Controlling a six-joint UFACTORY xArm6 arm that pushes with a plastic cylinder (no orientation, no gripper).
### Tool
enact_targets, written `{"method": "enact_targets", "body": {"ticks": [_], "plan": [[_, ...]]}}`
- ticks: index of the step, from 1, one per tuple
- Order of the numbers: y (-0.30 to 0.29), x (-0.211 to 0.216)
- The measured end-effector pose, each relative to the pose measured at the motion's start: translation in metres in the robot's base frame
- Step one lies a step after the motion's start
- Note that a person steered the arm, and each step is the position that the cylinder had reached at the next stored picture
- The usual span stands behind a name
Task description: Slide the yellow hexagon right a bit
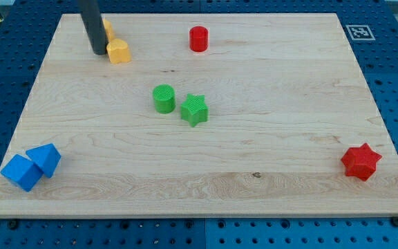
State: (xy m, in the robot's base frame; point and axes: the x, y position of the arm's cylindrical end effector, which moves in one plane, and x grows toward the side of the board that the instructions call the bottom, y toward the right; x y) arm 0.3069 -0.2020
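A yellow block (119, 51) that looks hexagonal lies near the view's top left of the wooden board (268, 173). A second yellow block (108, 29) sits just above it, partly hidden by the rod, so its shape cannot be made out. My tip (99, 52) rests on the board right beside the left side of the hexagonal yellow block, touching it or nearly so. The dark rod rises from the tip out of the view's top.
A red cylinder (198, 39) stands at the top middle. A green cylinder (163, 98) and a green star (194, 109) sit side by side in the middle. Two blue blocks (45, 158) (21, 172) touch at the bottom left. A red star (361, 162) lies at the bottom right.
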Motion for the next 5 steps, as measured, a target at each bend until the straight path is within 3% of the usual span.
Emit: {"method": "enact_targets", "body": {"ticks": [2, 3, 4, 5], "plan": [[-0.039, -0.017], [-0.038, -0.054], [0.0, -0.057], [0.002, -0.057]]}}
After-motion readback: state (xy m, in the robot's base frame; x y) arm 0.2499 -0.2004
